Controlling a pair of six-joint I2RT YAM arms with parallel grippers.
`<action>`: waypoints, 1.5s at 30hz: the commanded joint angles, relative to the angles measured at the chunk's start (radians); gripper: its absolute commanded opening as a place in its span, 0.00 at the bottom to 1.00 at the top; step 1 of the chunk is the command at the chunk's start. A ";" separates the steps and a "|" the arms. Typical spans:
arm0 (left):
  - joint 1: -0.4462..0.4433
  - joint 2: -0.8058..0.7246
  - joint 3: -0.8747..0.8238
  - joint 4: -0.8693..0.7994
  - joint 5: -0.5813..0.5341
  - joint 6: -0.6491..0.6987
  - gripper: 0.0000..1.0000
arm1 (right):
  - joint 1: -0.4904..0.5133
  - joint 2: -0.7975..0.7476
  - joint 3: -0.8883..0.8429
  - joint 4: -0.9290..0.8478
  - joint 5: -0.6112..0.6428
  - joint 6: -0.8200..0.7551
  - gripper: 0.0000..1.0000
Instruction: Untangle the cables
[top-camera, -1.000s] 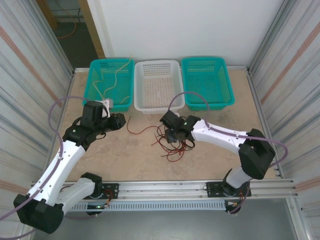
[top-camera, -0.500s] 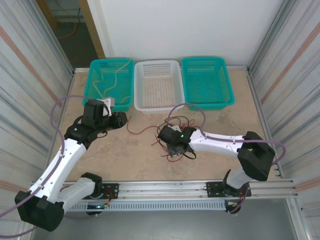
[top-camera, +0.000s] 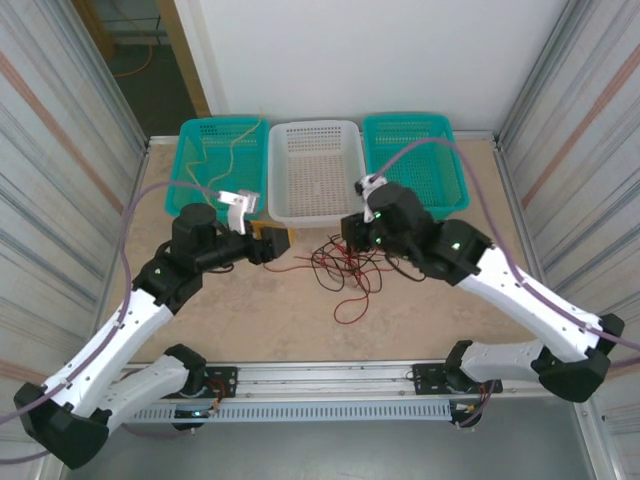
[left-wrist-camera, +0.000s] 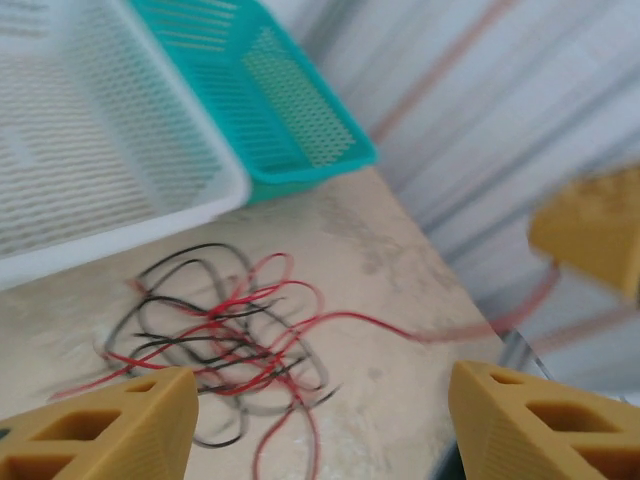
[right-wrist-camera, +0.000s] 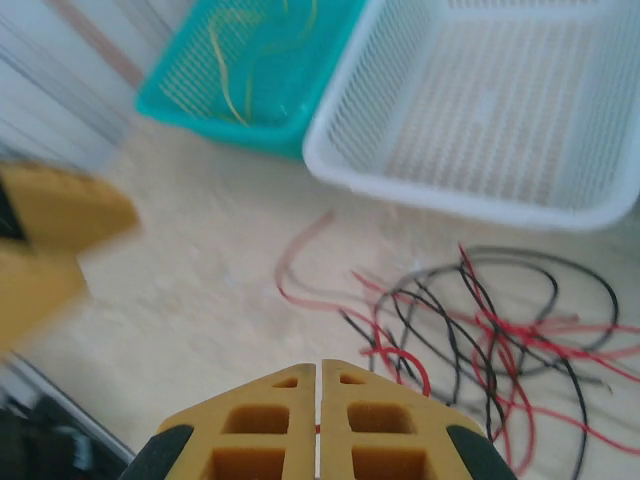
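Your right gripper (right-wrist-camera: 320, 372) has just come up out of the red and black cables (top-camera: 340, 268) and swung back toward the white basket (top-camera: 314, 127); a second ago it sat low in the heap. Its fingers are pressed flat together. The wrist view does not show whether a thin strand is pinched in the seam, so treat that pull as unconfirmed. Your left gripper (top-camera: 275, 240) has meanwhile moved in from the left and spread its fingers wide, with nothing between them.

The heap looks looser for it. It lies on the table (top-camera: 250, 300) just in front of the white basket, between your two grippers, with one red strand trailing toward the near edge. The middle is a knot of red crossing black, so I judge the sorting only partly done. The pale yellow cables (top-camera: 215, 165) already lie in the left teal basket (top-camera: 225, 121).

Your right arm is stretched long from its base, wrist raised beside the right of the heap, its camera looking down and across it. Your left arm is bent at the elbow, forearm reaching inward, fingers pointing at the heap's left edge, near it but not touching
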 joint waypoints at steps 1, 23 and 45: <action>-0.065 0.018 0.072 0.112 0.040 0.105 0.71 | -0.056 0.017 0.058 0.052 -0.126 -0.027 0.00; -0.218 0.254 0.297 0.123 -0.123 0.226 0.07 | -0.107 0.082 0.221 0.185 -0.246 -0.026 0.01; 0.002 0.268 0.594 0.124 0.033 -0.117 0.00 | -0.197 -0.130 -0.086 0.129 -0.126 -0.070 0.85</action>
